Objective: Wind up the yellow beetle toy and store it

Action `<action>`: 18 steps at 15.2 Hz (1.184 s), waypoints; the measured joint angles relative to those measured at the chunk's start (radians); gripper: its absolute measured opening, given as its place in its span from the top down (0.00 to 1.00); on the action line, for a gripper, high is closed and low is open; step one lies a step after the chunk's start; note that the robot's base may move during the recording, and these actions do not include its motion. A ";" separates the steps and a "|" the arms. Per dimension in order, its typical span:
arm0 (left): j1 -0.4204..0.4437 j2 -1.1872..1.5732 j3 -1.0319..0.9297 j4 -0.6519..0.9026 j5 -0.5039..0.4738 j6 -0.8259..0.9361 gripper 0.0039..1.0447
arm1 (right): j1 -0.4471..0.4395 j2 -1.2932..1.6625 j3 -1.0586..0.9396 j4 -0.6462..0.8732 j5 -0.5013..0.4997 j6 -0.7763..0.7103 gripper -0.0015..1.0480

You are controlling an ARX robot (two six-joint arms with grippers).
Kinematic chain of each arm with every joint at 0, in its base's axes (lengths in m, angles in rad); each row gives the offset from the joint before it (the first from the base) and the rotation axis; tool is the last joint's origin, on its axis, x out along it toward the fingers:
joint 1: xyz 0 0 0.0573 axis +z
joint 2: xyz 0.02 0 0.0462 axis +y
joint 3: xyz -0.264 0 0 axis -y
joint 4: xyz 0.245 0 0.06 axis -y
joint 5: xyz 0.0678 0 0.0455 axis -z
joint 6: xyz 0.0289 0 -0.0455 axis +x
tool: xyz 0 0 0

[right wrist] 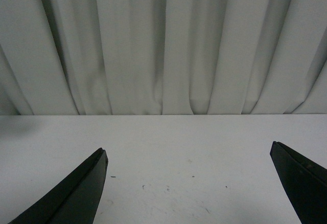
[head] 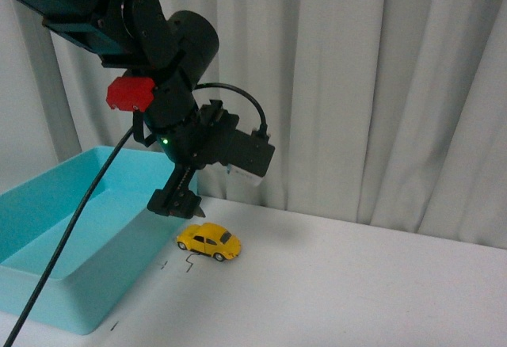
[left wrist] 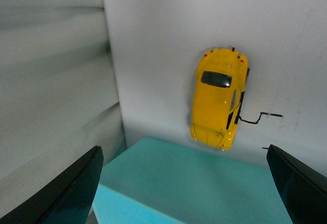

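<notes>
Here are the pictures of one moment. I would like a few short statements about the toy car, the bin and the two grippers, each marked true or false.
1. The yellow beetle toy stands on the white table, outside the turquoise bin. True.
2. The left gripper is clamped on the toy. False: its fingers are wide apart and the toy sits free on the table below them.
3. The right gripper is open, with nothing between its fingers. True.
4. The toy lies on its roof. False: it stands on its wheels.
</notes>
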 joint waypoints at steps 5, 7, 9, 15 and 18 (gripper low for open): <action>-0.016 0.108 0.071 -0.031 -0.055 0.039 0.06 | 0.000 0.000 0.000 0.000 0.000 0.000 0.06; -0.012 0.142 0.081 -0.032 -0.072 0.007 0.06 | 0.000 0.000 0.000 0.000 0.000 0.000 0.06; -0.007 0.180 0.093 -0.033 -0.084 -0.023 0.06 | 0.000 0.000 0.000 0.000 0.000 0.000 0.06; 0.002 0.312 0.185 -0.039 -0.087 -0.068 0.06 | 0.000 0.000 0.000 0.000 0.000 0.000 0.06; 0.013 0.348 0.222 -0.056 -0.092 -0.096 0.06 | 0.000 0.000 0.000 0.000 0.000 0.000 0.06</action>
